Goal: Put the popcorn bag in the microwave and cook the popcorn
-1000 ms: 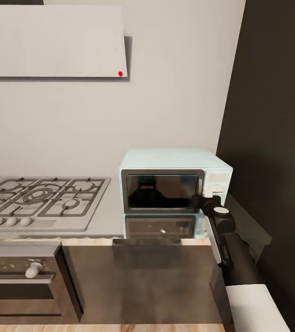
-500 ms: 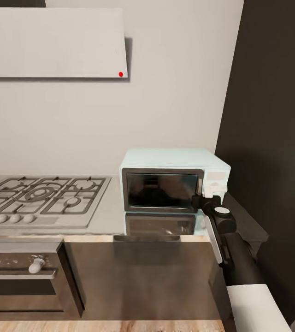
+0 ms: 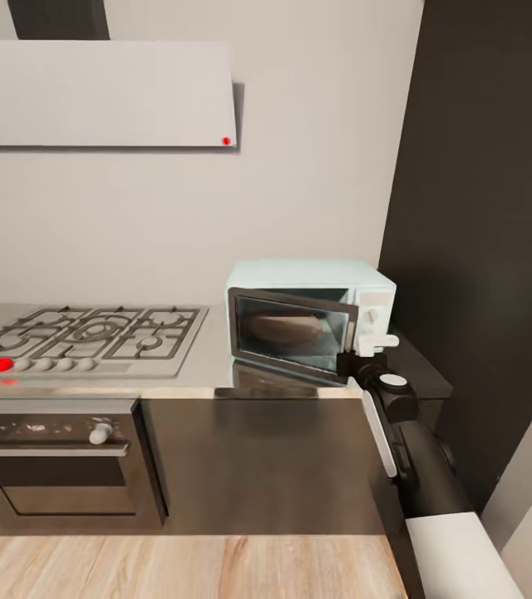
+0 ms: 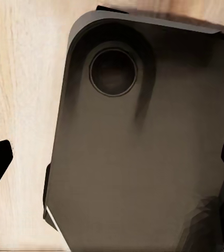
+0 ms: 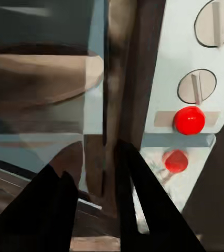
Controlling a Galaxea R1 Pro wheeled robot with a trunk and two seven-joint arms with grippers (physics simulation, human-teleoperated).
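Swung ajar now, the microwave [image 3: 312, 316] door [image 3: 293, 333] was shut a moment ago; the right gripper [image 3: 357, 363] pinches its free edge, near the countertop's [image 3: 208, 366] right end. Opening it clears the way for the bag, nowhere visible yet.

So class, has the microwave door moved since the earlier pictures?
Yes. The door has swung outward from the pale blue microwave body; its right edge now stands forward of the control panel.

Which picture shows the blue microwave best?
The head view: the whole microwave sits on the countertop, door ajar. The right wrist view shows its knobs and door edge up close. The left wrist view faces another way.
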